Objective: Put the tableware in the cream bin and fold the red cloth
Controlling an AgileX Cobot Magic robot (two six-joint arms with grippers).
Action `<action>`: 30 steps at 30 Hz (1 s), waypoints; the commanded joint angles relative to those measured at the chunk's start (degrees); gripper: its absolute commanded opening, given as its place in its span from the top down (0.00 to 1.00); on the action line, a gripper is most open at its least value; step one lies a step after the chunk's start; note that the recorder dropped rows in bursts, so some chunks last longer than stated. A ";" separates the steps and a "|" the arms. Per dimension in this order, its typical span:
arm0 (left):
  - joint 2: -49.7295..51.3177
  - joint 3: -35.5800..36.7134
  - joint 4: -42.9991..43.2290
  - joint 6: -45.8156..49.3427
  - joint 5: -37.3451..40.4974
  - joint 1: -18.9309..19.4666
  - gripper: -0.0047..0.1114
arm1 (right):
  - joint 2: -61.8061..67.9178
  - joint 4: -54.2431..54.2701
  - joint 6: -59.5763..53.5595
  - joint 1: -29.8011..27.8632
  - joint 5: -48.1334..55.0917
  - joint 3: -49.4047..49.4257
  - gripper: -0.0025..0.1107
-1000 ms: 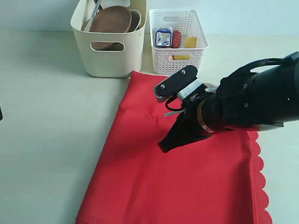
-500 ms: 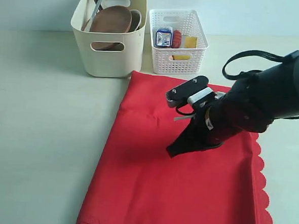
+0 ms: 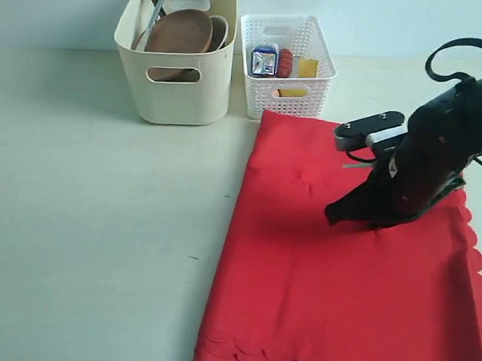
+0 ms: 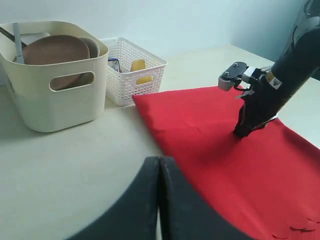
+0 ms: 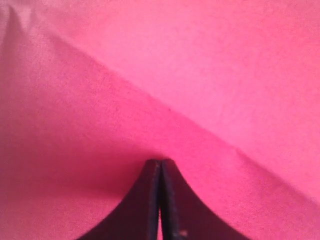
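Pale table (image 3: 83, 220), white basket (image 3: 288, 106) standing on it — inside, a blue-white carton (image 3: 265, 59), red item (image 3: 284, 62), yellow item (image 3: 307, 67).

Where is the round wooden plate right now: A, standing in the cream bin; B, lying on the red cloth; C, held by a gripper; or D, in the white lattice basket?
A: the wooden plate leans upright inside the cream bin, its edge showing above the rim.

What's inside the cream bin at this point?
In the cream bin: a wooden plate leaning upright, a grey-brown bowl beside it, and utensil handles sticking up. The bin's walls and the plate hide anything lower down.
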 commanded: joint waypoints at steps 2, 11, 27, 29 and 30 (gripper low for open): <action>-0.19 0.33 0.03 0.17 0.05 0.25 0.95 | -0.26 -0.23 -0.42 -4.78 10.65 -3.77 0.98; -0.19 0.33 0.03 0.28 0.05 0.25 0.95 | 0.38 43.00 -32.17 -0.38 -1.26 -11.68 0.98; -0.19 0.33 0.03 0.28 0.05 0.25 0.95 | 3.75 38.59 -42.03 2.60 9.16 -13.24 0.98; -0.19 0.33 0.03 0.28 0.05 0.25 0.95 | 2.45 37.07 -40.96 2.60 10.39 -13.24 0.98; -0.19 0.33 0.03 0.28 0.05 0.25 0.95 | 1.86 36.11 -39.92 2.60 10.19 -13.24 0.98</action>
